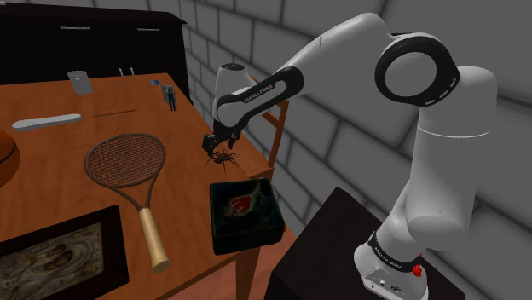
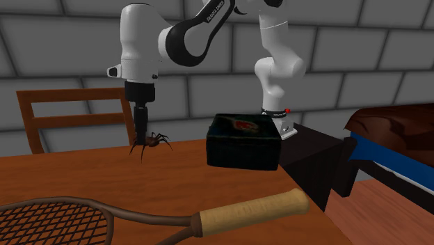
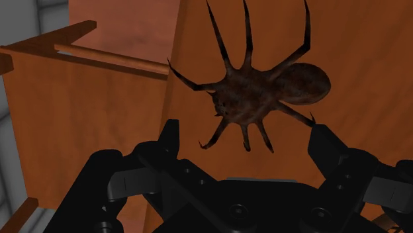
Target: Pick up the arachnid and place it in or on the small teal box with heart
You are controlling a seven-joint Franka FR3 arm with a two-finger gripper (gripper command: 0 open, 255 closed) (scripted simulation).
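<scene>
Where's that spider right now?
In the shoulder view the spider is just under the gripper near the right edge of the table, beyond the dark box and right of the racket.

- Brown spider (image 1: 224,158) on orange-brown wooden table (image 1: 187,192), directly under black two-finger gripper (image 2: 140,140).
- Dark teal square box (image 1: 247,239) on table, between spider and black box stand (image 1: 337,247).
- Wooden-framed racket (image 1: 126,160) at shoulder view's left of both.

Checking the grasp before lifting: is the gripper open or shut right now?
Open: in the wrist view the fingers of the gripper stand wide apart, the spider between them, unclasped.
</scene>
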